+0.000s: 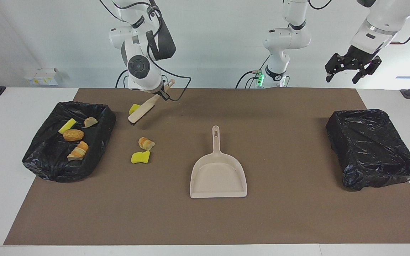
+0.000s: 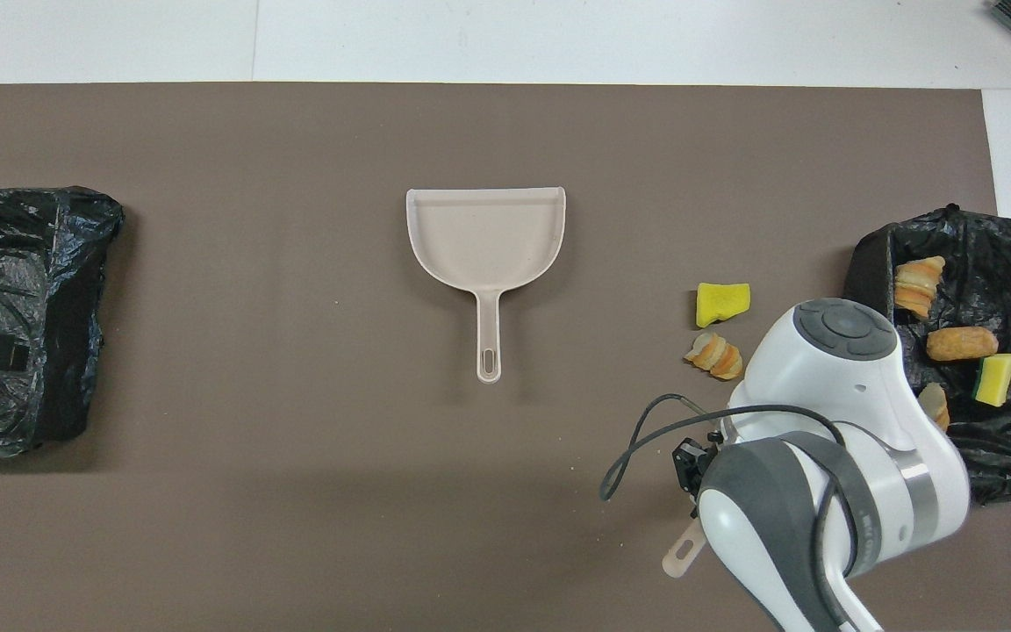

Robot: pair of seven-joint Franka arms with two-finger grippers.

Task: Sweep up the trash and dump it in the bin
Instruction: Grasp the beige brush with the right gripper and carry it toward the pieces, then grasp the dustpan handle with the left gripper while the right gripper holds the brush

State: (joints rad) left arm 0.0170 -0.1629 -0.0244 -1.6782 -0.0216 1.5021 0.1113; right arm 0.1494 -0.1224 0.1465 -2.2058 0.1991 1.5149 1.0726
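Fingers of the right gripper (image 1: 163, 93) clamped on the brush (image 1: 144, 109) — its long axis slanting down, bristles beside the yellow sponge piece (image 1: 133, 107) nearest the robots, dustpan (image 1: 218, 174) lying toward mid-table; left gripper (image 1: 352, 69) waits open, raised.

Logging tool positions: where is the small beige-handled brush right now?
In the facing view, the beige-handled brush hangs tilted from the right tool, bristles by a yellow sponge piece near the black-lined bin holding trash.
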